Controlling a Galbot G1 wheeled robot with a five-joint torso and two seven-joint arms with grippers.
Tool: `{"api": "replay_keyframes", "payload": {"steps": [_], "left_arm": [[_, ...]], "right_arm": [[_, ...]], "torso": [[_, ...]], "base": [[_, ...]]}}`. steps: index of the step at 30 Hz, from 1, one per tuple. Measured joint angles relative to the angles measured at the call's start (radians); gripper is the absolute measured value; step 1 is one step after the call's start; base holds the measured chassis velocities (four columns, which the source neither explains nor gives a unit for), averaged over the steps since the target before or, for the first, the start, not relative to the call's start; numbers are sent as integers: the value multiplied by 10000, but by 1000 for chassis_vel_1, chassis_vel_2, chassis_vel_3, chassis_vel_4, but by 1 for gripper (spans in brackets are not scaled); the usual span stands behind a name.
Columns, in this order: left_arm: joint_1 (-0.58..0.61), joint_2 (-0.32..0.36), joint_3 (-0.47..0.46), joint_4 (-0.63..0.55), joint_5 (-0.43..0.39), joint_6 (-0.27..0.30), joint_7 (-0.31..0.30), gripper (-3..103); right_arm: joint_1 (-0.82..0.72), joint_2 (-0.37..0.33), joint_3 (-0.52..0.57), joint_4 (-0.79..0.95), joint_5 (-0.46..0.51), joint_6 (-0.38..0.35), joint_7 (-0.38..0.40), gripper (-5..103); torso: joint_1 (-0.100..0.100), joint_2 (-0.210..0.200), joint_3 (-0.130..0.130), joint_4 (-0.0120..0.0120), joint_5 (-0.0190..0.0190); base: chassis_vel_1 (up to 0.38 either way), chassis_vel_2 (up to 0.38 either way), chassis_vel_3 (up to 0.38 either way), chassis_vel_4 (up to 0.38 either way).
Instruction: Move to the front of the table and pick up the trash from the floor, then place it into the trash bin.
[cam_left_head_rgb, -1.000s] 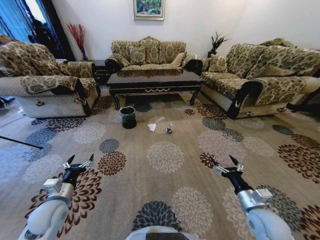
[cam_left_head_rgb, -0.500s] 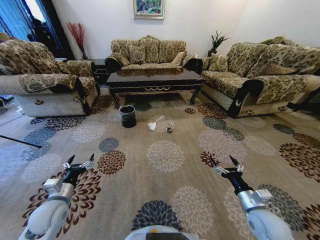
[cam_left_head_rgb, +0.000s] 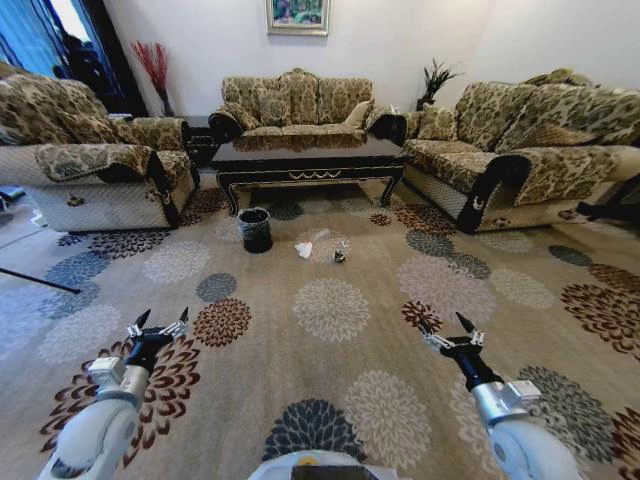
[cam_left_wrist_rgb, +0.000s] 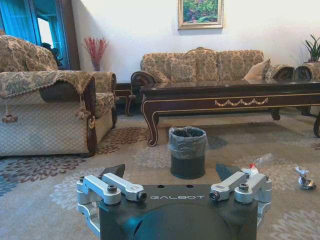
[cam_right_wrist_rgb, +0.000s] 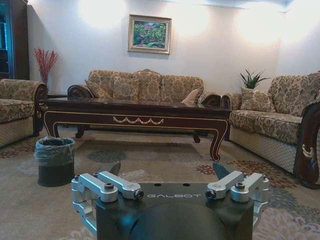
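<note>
The dark glossy table (cam_left_head_rgb: 310, 160) stands ahead between the sofas. On the patterned carpet floor (cam_left_head_rgb: 330, 310) in front of it lies the trash: a white paper wad (cam_left_head_rgb: 304, 250), a clear bottle (cam_left_head_rgb: 323, 238) and a small dark scrap (cam_left_head_rgb: 339, 257). The black lined trash bin (cam_left_head_rgb: 255, 229) stands just left of them, near the table's left leg. My left gripper (cam_left_head_rgb: 158, 322) and right gripper (cam_left_head_rgb: 447, 330) hover high over the carpet, both open and empty, well short of the trash. The left wrist view shows the bin (cam_left_wrist_rgb: 187, 152), bottle (cam_left_wrist_rgb: 261, 160) and scrap (cam_left_wrist_rgb: 305, 180).
Patterned sofas flank the table: one on the left (cam_left_head_rgb: 90, 165), one behind (cam_left_head_rgb: 300, 105), one on the right (cam_left_head_rgb: 530, 150). A thin dark rod (cam_left_head_rgb: 40, 281) lies on the carpet at far left. Open carpet stretches between me and the trash.
The whole view has shifted slightly, so the camera has moved a little. Both arms hold the same pose, and the trash and bin lie as before.
</note>
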Motion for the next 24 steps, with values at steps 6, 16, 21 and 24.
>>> {"api": "replay_keyframes", "payload": {"steps": [6,16,21,24], "left_arm": [[7,-19,-4,-4,20,0,0,100],[43,-73,-4,19,63,-22,-1,100],[16,-61,0,27,66,-29,0,100],[-23,-50,5,19,66,-29,-1,100]], "right_arm": [[-75,10,10,6,12,12,-36,100],[-132,115,-14,-61,-200,94,-116,100],[-132,114,-6,-62,-209,117,-122,100],[-135,103,11,-62,-208,126,-126,100]], "torso": [[-74,-266,-194,0,0],[-196,-675,-479,0,0],[-248,-890,-642,0,0],[-279,-989,-711,0,0]], "base": [[0,0,0,0],[0,0,0,0],[0,0,0,0],[0,0,0,0]]}}
